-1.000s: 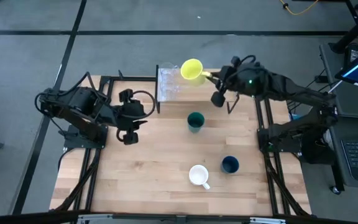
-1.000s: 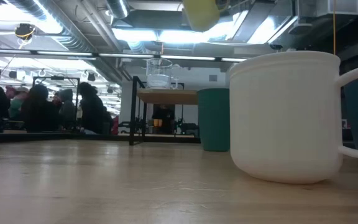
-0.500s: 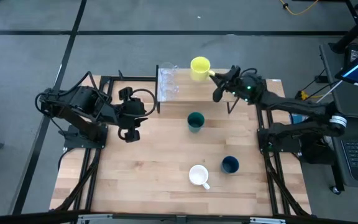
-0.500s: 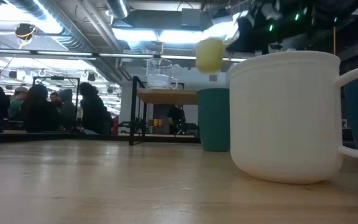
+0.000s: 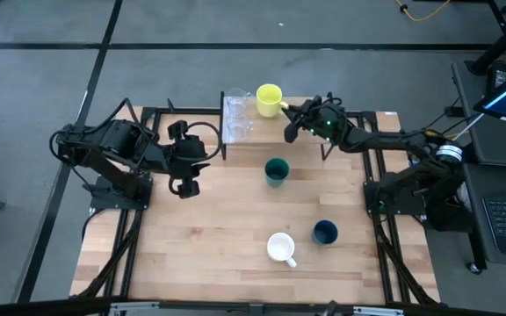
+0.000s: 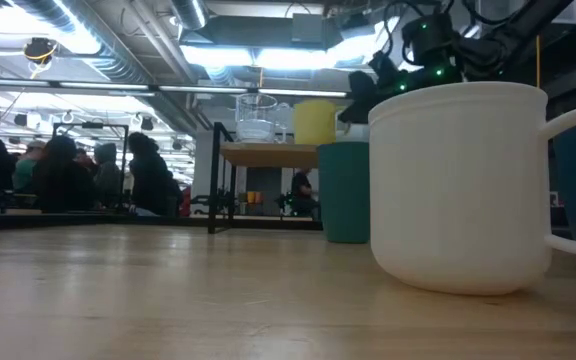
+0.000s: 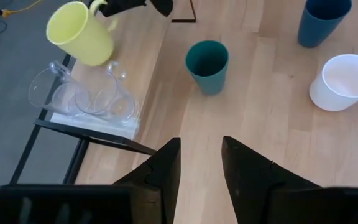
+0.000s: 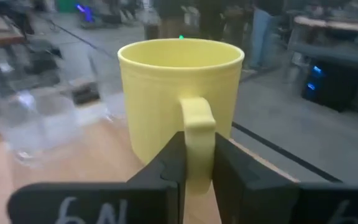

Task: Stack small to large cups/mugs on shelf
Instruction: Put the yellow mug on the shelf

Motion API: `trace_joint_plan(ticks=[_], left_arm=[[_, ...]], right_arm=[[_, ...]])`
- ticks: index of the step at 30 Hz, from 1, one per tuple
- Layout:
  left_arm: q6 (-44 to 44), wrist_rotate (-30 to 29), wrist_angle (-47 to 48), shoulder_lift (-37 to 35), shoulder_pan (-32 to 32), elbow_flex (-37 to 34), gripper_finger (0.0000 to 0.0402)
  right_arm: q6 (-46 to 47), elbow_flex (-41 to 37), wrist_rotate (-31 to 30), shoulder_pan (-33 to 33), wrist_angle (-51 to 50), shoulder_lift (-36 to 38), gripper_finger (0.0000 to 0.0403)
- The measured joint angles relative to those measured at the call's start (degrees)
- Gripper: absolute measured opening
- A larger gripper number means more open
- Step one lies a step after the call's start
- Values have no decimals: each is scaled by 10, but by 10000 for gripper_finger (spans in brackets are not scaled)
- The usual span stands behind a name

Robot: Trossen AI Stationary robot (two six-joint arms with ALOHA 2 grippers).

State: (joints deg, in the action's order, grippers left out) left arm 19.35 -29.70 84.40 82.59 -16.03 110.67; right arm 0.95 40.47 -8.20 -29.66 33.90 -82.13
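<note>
The yellow mug is sitting upright on the shelf in the high view, at about 12 o'clock on the table, just beside the two clear glasses, while the right gripper is reaching in from 1 o'clock and pinching the mug's handle. The left gripper is hanging over the table at 9 o'clock, well apart from the shelf. The teal-green cup is standing near the centre, the white mug at 6 o'clock and the dark blue cup at 5 o'clock. In the low view, the yellow mug is resting on the shelf beside the glasses, with the dark right gripper pressing in at its side; the white mug is filling the foreground, the teal-green cup is standing behind it, and people are gathering in the room beyond. In the left wrist view, the left gripper is showing its two fingers apart with nothing between them, and the yellow mug, glasses, teal-green cup, white mug and dark blue cup are all lying ahead. In the right wrist view, the right gripper is squeezing the handle of the yellow mug, whose base is sitting on the shelf board.
</note>
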Motion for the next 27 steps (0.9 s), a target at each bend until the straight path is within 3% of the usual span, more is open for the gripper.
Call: trace_joint_plan(ticks=[6, 17, 27], left_arm=[[0, 0, 0, 0, 0, 0, 112], [0, -1, 0, 0, 0, 0, 111], [0, -1, -1, 0, 0, 0, 111]], right_arm=[[-35, 1, 97, -30, 6, -4, 53], [-57, 1, 209, -90, 0, -9, 53], [-42, 2, 217, -106, 47, -56, 53]])
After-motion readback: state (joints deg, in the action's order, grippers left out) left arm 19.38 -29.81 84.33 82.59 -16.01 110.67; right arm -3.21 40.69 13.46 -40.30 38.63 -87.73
